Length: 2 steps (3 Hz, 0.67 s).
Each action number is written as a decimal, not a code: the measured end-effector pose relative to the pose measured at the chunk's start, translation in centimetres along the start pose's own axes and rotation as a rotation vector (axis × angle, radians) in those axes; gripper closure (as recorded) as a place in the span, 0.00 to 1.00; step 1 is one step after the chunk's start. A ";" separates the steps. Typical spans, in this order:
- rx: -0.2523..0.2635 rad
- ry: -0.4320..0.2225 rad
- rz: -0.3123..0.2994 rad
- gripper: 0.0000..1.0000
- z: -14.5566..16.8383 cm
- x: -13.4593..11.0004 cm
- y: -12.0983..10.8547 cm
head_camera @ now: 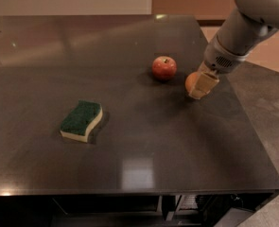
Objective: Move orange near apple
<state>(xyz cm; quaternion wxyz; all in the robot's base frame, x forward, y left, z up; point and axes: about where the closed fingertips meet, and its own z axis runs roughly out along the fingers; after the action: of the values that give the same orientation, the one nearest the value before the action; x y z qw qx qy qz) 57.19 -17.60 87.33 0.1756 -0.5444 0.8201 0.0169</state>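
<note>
The red apple sits on the dark table, right of centre toward the back. The orange is just to the right of the apple, a small gap between them, mostly covered by my gripper. My gripper reaches in from the upper right and its tan fingers are closed around the orange, close to the table surface. Whether the orange rests on the table or hangs just above it cannot be told.
A green and yellow sponge lies on the left-centre of the table. The table's right edge is close to the gripper; floor lies beyond it. The arm comes down from the upper right corner.
</note>
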 end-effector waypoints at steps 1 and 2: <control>0.003 0.003 0.015 1.00 1.3 -1.1 -1.1; -0.002 0.004 0.025 1.00 2.3 -2.0 -1.8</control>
<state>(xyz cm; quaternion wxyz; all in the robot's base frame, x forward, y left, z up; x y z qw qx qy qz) 60.11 -16.02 86.04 0.1732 -0.5342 0.8272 0.0187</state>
